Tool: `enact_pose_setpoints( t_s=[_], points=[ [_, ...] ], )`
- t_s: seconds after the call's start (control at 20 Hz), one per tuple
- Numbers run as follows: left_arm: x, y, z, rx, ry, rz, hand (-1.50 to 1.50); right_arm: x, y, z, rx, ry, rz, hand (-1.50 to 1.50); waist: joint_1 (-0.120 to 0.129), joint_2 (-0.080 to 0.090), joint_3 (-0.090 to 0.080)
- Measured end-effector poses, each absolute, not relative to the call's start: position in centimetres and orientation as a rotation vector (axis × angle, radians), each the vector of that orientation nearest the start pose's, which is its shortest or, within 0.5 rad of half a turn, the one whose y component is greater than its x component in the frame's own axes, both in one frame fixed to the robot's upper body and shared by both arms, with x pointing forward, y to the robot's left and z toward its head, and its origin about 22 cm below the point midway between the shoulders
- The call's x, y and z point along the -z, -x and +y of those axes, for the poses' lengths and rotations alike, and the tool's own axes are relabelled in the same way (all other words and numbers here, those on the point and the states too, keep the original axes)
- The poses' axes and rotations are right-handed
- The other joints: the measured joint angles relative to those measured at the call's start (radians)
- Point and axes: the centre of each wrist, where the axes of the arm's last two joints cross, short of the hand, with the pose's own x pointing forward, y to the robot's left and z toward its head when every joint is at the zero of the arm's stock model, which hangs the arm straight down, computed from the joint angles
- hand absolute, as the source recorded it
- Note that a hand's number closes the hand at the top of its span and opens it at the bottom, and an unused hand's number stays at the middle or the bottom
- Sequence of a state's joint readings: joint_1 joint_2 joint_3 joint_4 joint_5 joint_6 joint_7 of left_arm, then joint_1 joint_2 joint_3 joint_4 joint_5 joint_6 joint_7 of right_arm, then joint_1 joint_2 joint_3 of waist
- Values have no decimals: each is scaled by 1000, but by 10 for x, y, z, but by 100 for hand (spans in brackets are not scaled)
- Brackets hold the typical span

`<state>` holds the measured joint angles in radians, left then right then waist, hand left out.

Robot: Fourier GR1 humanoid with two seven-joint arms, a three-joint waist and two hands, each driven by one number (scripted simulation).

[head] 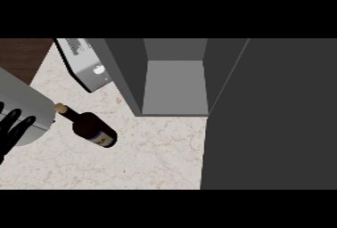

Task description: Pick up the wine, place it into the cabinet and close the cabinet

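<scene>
A dark wine bottle [92, 128] with a tan cork top stands on the pale marble counter [151, 156], left of centre. The grey cabinet [172, 87] stands behind it with its inside open to view, and its dark door [270, 116] is swung out across the right side. My left hand [12, 130] shows at the left edge, fingers straight and spread, a short way left of the bottle and not touching it. The right hand is out of view.
A silver appliance [85, 62] with a round knob leans at the back left beside the cabinet. A large grey rounded object [23, 104] sits at the left edge behind my left hand. Dark wood [20, 53] shows at the far left corner.
</scene>
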<state>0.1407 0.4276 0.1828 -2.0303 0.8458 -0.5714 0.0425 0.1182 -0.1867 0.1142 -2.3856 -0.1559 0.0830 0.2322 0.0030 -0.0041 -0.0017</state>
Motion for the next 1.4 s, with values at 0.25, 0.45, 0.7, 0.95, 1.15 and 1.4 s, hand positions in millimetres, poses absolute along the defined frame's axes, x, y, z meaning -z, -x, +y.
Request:
enact_pose_setpoints(
  t_s=[0.25,0.45,0.7,0.95,1.15,1.4],
  points=[
    [-153,-183,351,313,752,-1897,-150,-187,-153,-220,-278,-181,-1987,-150,3,1,1],
    [-169,-175,354,300,760,-1875,-150,-199,-156,-221,-286,-156,-1972,-150,2,1,1],
    [-179,-165,353,300,756,-1849,-150,-216,-159,-211,-276,-175,-1955,-150,2,1,1],
    [-187,-159,351,309,724,-1844,-150,-231,-160,-206,-266,-172,-1945,-150,-1,1,1],
    [-187,-168,345,307,704,-1833,-150,-244,-162,-203,-263,-163,-1953,-150,-5,2,1],
    [-187,-181,341,274,678,-1821,-150,-254,-161,-203,-248,-150,-1948,-150,-9,2,1]
  ],
)
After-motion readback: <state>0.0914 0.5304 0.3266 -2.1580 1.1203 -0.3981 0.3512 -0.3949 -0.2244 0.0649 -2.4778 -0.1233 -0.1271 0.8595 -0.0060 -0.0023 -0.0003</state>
